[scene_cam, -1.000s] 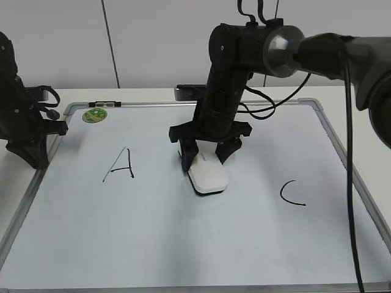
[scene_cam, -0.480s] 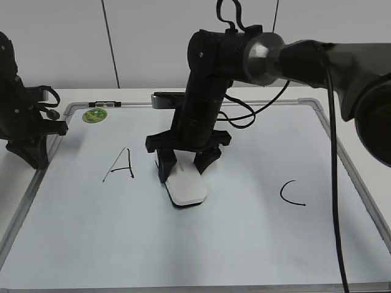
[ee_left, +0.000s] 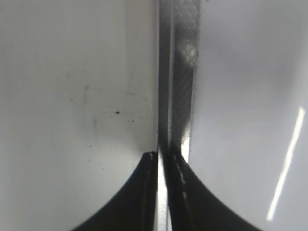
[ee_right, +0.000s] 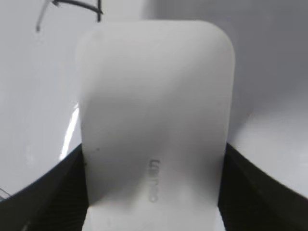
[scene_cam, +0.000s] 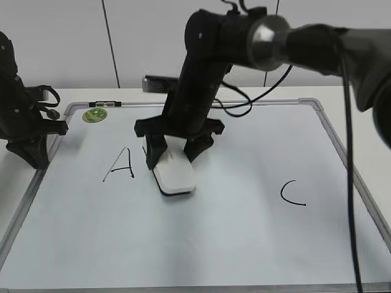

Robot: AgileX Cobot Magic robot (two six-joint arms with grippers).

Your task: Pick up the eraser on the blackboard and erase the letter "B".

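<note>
The white eraser (scene_cam: pixel 174 176) lies flat on the blackboard (scene_cam: pixel 214 244), just right of the letter "A" (scene_cam: pixel 120 165). My right gripper (scene_cam: pixel 173 157) stands over it, its black fingers clamped on the eraser's two long sides. The right wrist view shows the eraser (ee_right: pixel 154 110) filling the gap between those fingers (ee_right: pixel 57 197). No letter "B" shows on the board; the surface between "A" and "C" (scene_cam: pixel 292 193) is blank apart from what the eraser covers. My left gripper (scene_cam: pixel 27 155) rests shut and empty at the board's left edge, over the silver frame (ee_left: pixel 179 72).
A round green magnet (scene_cam: pixel 95 115) sits at the board's far left corner. The right arm's cable (scene_cam: pixel 351 183) hangs down along the board's right side. A stroke of "A" (ee_right: pixel 77 5) shows just left of the eraser.
My right arm has slid the eraser leftward across the middle of the board, toward the "A". The left arm has stayed still.
</note>
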